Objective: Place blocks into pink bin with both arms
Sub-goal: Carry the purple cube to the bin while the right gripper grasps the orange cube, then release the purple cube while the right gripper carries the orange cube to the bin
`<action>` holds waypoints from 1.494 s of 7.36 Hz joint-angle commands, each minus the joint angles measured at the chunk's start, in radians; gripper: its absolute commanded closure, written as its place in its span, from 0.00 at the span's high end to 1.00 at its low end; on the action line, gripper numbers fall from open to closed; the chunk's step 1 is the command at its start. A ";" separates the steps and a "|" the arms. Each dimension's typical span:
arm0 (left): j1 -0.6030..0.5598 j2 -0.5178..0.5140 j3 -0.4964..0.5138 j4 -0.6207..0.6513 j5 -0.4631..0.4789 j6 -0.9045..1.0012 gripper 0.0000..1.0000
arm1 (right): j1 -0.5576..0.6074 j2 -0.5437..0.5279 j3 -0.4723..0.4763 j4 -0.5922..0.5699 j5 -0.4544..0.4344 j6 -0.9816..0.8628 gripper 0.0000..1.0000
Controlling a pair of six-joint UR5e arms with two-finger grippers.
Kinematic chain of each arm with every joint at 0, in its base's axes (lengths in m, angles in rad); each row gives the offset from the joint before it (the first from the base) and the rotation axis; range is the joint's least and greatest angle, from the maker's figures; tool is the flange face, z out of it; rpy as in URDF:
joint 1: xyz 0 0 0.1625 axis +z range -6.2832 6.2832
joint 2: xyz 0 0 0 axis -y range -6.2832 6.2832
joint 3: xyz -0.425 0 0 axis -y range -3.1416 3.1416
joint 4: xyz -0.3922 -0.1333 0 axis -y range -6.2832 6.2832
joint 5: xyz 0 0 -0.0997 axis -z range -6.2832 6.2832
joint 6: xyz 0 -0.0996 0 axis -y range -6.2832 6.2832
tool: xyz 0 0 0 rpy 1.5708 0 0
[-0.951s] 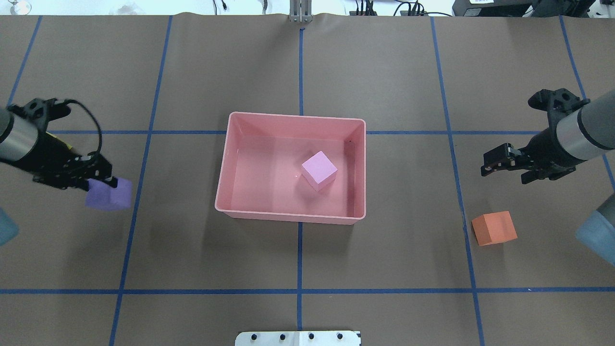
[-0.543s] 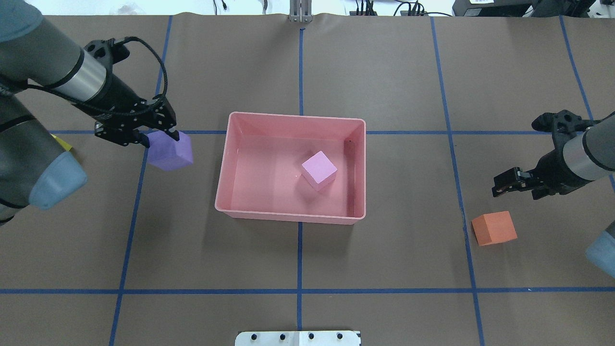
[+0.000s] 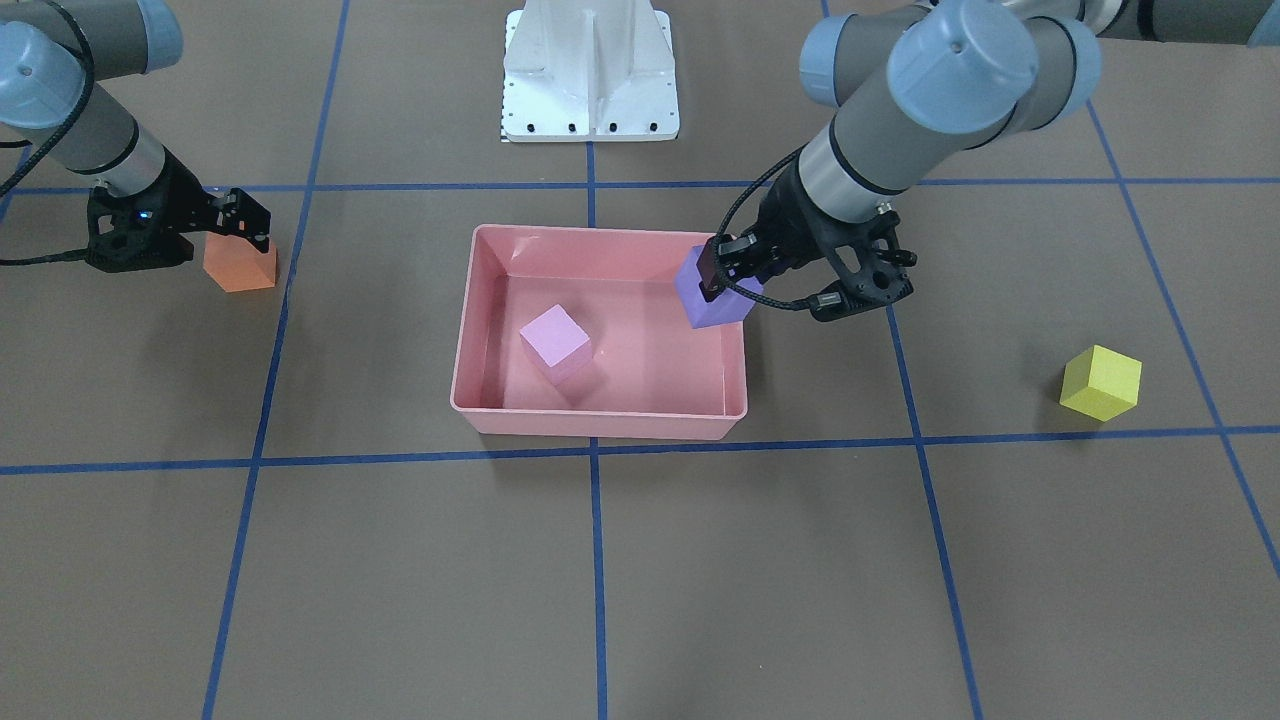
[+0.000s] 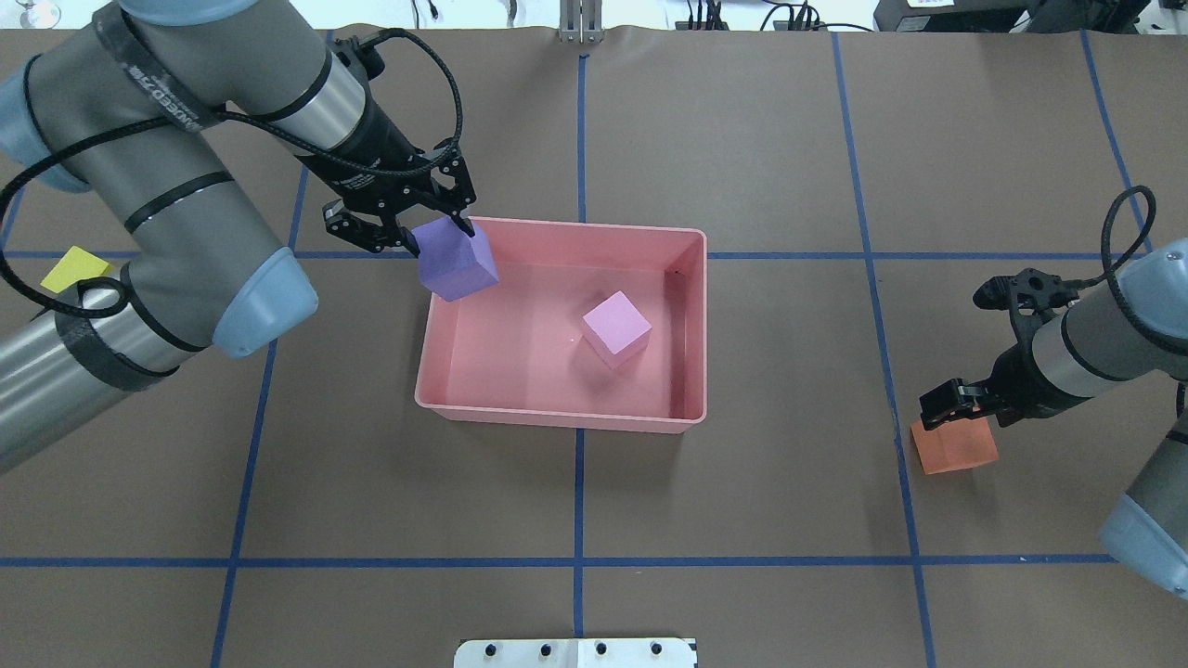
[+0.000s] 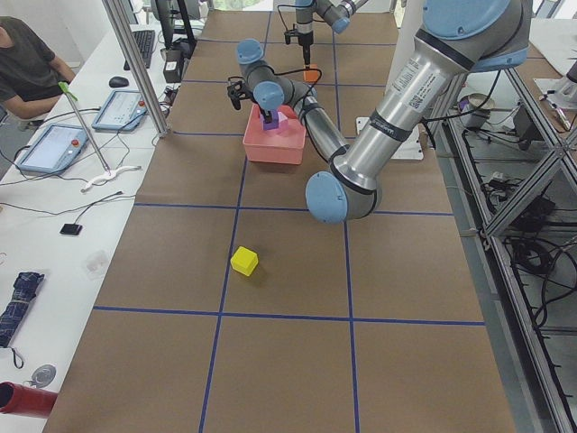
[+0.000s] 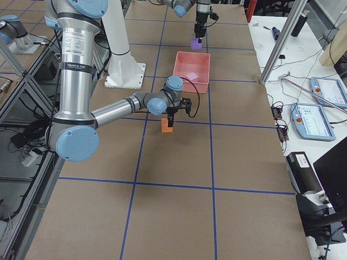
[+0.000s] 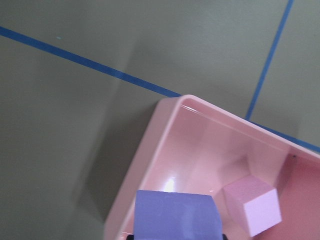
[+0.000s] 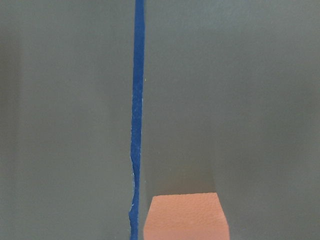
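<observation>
My left gripper (image 4: 436, 232) is shut on the purple block (image 4: 455, 264) and holds it above the pink bin's (image 4: 557, 422) far left corner; the block also shows in the front view (image 3: 715, 295) and the left wrist view (image 7: 177, 215). The light pink block (image 4: 616, 327) lies inside the bin. My right gripper (image 4: 961, 408) is open, with its fingers still above the orange block (image 4: 954, 445), which rests on the table right of the bin. The yellow block (image 3: 1100, 382) sits on the table at the far left, partly hidden behind my left arm in the overhead view (image 4: 74, 269).
The white pedestal base (image 3: 588, 70) stands at the robot's side of the table, in line with the bin. Blue tape lines grid the brown table cover. A person and tablets (image 5: 54, 144) are at a side table beyond the far edge.
My left arm has carried the purple block from the table's left side rightward to over the bin's corner. My right gripper has moved down toward the orange block.
</observation>
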 commanded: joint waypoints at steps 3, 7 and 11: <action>0.108 -0.028 0.046 -0.003 0.127 -0.029 0.20 | -0.039 0.011 -0.040 0.003 -0.038 0.000 0.85; 0.079 0.094 -0.073 -0.008 0.129 0.031 1.00 | 0.015 0.014 0.025 -0.008 0.013 0.003 0.00; -0.115 0.495 -0.207 -0.031 0.126 0.709 1.00 | 0.202 0.508 0.009 -0.430 0.210 0.083 0.00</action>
